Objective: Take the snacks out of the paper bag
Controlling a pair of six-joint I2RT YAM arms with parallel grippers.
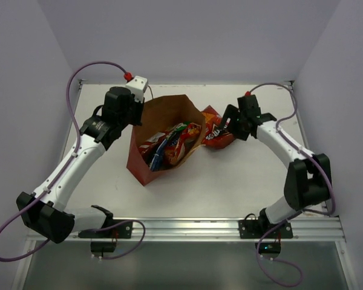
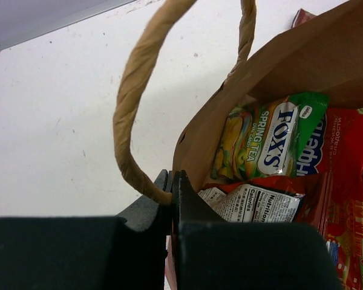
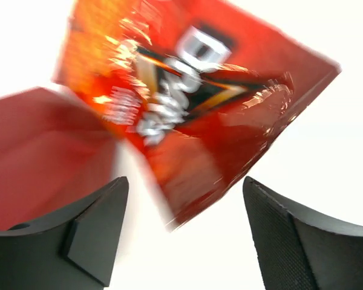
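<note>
1. The paper bag (image 1: 146,166) sits mid-counter (image 1: 230,187), between the two arms. It is tipped, with its base toward the near left and its open mouth facing up and toward the far right. Its long axis runs along that slant.
2. The left hand (image 1: 138,107) is at the far-left rim of the mouth. The left wrist view shows its fingers (image 2: 187,202) pinched closed on the paper edge, just by the foot of a tan cord handle (image 2: 139,90) that loops upward.
3. One red chip bag (image 1: 216,133) is out on the counter, touching or just beside the paper bag's right wall. Its long axis runs from far-left to near-right.
4. The right hand (image 1: 228,125) hangs over that chip bag with its fingers spread apart and gripping nothing. In the right wrist view the chip bag is blurred, and one corner points down into the gap.
5. From above, the other snacks are a jumble in the mouth: red packets (image 1: 150,145), a blue-white bag (image 1: 161,154) and a green-yellow bag (image 1: 179,129).
6. Only the left wrist view shows the green-yellow bag's lettering and its slant from lower left to upper right. A white nutrition panel (image 2: 248,202) lies under it.
7. The right wrist view shows the paper bag's red outer wall beside the loose chip bag.
</note>
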